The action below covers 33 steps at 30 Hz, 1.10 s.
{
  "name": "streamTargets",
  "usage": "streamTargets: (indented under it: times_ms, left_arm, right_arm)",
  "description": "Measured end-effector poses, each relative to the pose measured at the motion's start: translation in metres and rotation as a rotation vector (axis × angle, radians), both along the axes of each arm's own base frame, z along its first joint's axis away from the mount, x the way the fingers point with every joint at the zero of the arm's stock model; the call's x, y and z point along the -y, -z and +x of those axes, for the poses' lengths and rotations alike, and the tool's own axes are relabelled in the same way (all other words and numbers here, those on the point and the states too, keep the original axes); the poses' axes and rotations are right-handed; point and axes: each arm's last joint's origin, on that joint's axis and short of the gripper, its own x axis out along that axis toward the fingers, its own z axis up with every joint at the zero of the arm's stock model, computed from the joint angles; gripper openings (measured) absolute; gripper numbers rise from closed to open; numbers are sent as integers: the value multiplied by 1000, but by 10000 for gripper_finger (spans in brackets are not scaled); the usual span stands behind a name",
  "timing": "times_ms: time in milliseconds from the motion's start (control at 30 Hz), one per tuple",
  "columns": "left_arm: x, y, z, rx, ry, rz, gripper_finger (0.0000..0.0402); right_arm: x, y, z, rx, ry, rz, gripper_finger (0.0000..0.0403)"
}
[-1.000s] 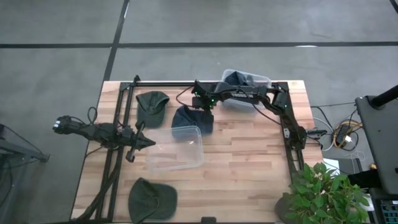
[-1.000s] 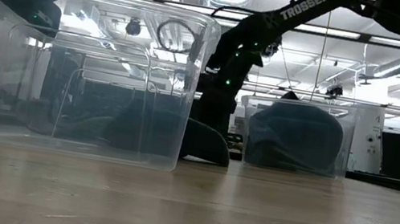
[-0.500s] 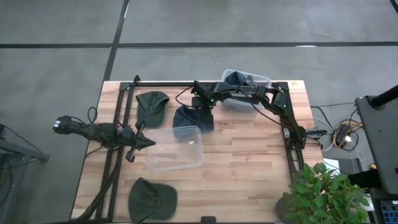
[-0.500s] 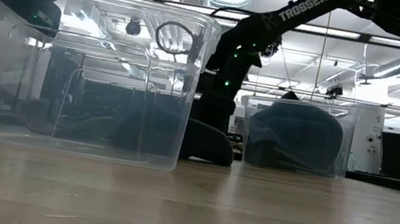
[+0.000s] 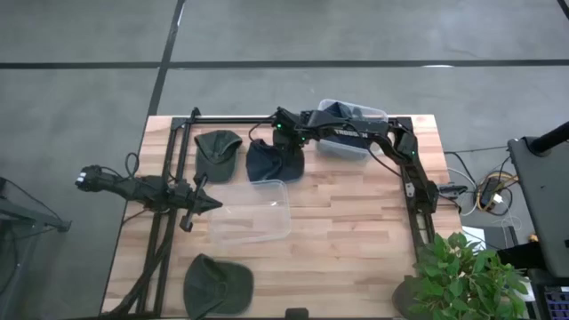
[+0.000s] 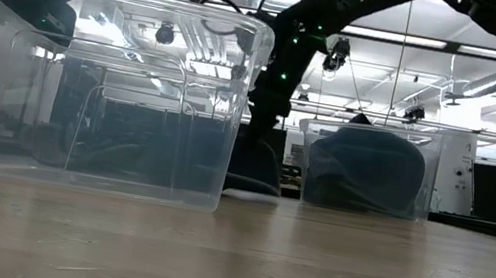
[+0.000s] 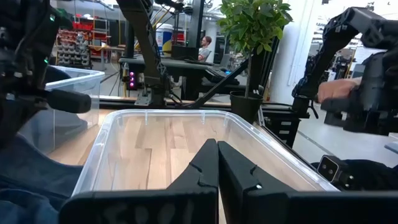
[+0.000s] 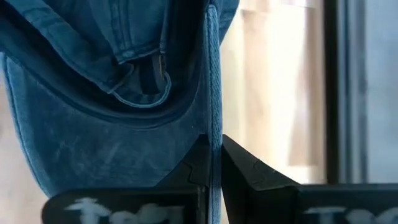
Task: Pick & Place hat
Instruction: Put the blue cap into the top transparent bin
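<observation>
Right gripper (image 8: pixel 211 163) pinches thin edge of blue hat (image 5: pixel 273 161), hat hanging just above table (image 5: pixel 356 222) beside empty clear bin (image 5: pixel 252 212); grip narrow, so fabric may slip out or snag bin rim; left gripper (image 7: pixel 216 163) jaws closed, empty, parked at bin.

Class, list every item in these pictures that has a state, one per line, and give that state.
Blue hat: pinched by its edge, lifted.
Right end effector: shut on the blue hat.
Left end effector: shut, empty, beside the near bin.
Near bin: open, empty.
Far bin: open, holds a dark blue hat.
Green hats: lying on the table.
</observation>
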Motion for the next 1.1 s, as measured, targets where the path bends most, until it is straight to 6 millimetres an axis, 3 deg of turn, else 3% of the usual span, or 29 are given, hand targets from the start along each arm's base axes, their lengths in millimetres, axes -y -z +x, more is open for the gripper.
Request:
streamTargets:
  times_ms: [667, 900, 1100]
  left_arm:
    - [0, 0, 0, 0, 0, 0, 0]
    - [0, 0, 0, 0, 0, 0, 0]
    - [0, 0, 0, 0, 0, 0, 0]
  right_arm:
    - [-24, -93, -4, -29, 12, -126, 12]
    - [-36, -128, -16, -66, 53, -231, 12]
    - [-45, -156, -42, -50, 136, -266, 12]
